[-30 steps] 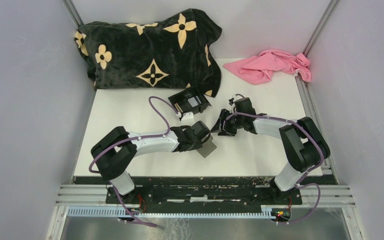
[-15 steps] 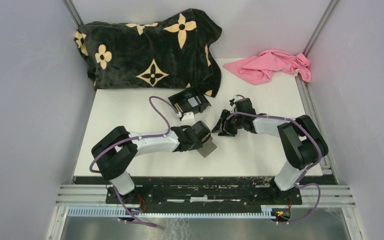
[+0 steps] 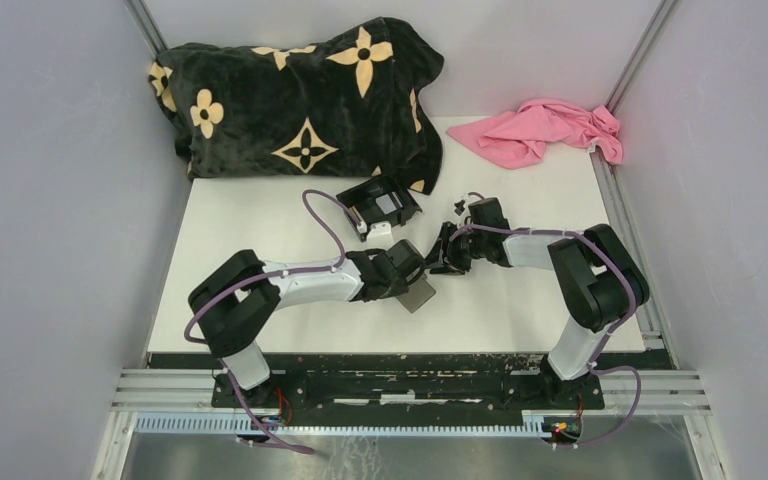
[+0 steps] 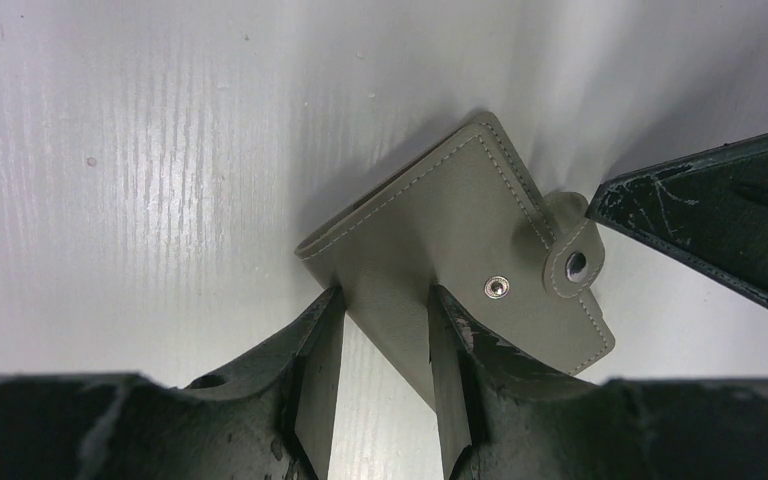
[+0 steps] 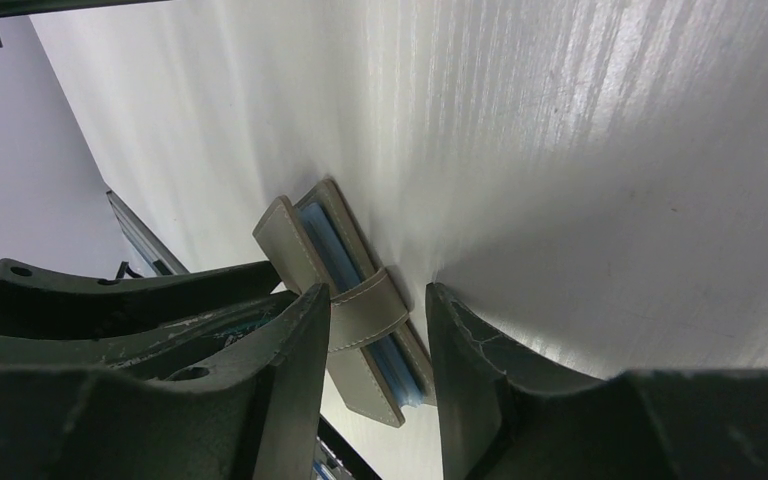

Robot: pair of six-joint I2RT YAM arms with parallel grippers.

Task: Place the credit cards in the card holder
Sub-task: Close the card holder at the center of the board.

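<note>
The card holder is a grey bifold wallet with a snap tab. It is folded and lying flat on the table. My left gripper is part open with its fingertips on the wallet, and in the top view this gripper is at the table's middle. My right gripper is open. Its jaws straddle the wallet's strap edge, with a gap on the right side. Thin blue card edges show between the wallet's flaps. In the top view the right gripper meets the wallet from the right.
A black plastic box with a grey-white card in it sits behind the grippers. A black flower-print blanket lies at the back left and a pink cloth at the back right.
My right gripper's jaws have narrowed and it has edged left onto the wallet. The left gripper with the wallet has shifted slightly right.
</note>
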